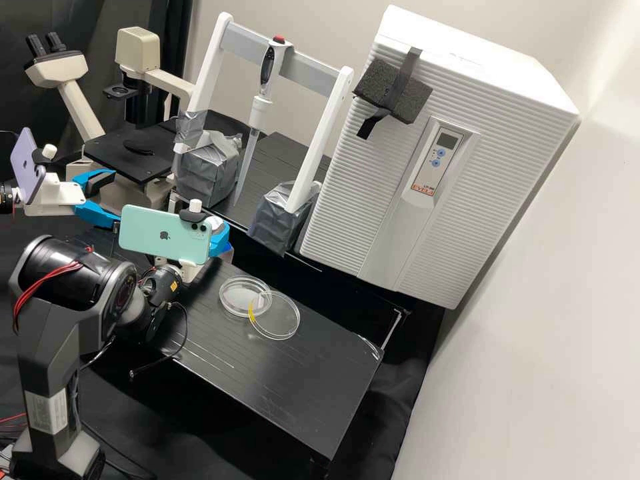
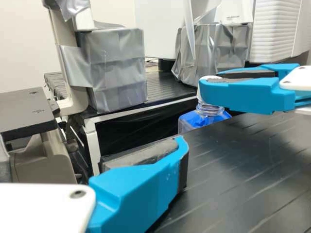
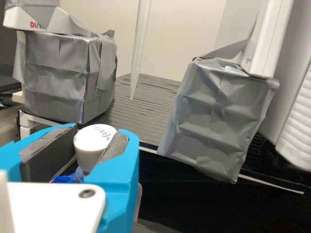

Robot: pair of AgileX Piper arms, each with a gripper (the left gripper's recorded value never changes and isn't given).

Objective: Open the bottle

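Risk of spinning the whole bottle (image 2: 204, 120) rather than loosening its cap (image 3: 95, 141): clamped on that cap by the right tool (image 3: 85, 145), yet unheld at the blue body, with the left tool (image 1: 99, 195) spread apart and short of it. Standing lower down in the gap behind the black ribbed desk (image 1: 300, 380), by a taped block (image 1: 203, 167). Beyond: two clear dishes (image 1: 273, 319) mid-desk, hung pipette (image 1: 257, 127), white cabinet (image 1: 467, 167), microscope (image 1: 67, 73).
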